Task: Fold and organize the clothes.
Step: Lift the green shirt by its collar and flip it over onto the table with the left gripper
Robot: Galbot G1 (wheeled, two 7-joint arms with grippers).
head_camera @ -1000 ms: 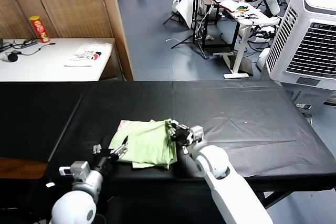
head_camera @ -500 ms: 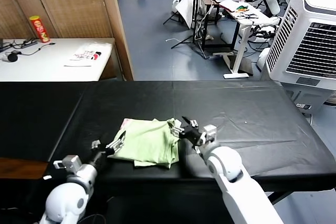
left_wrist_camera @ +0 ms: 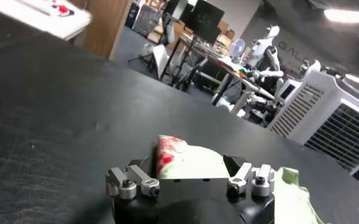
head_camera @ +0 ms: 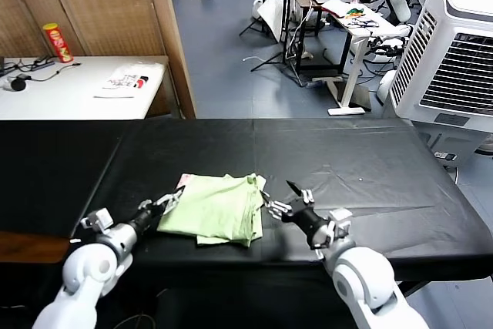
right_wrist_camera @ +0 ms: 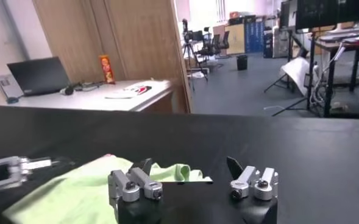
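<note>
Head view: folded pale green shirt [head_camera: 219, 207] lying on black worktop [head_camera: 370, 167]. Left pincer [head_camera: 166, 203] open at shirt's left edge; right pincer [head_camera: 282, 197] open just beside its right edge.

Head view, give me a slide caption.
Folded green shirt on black table, open left gripper and right gripper flanking it.

A black table [head_camera: 370, 159] fills the lower frame. At upper left stand a white desk [head_camera: 62, 94] with a red can [head_camera: 56, 42] and wood panels [head_camera: 100, 5]. A white cooler [head_camera: 451, 59] stands at right on blue-grey floor [head_camera: 231, 59].
</note>
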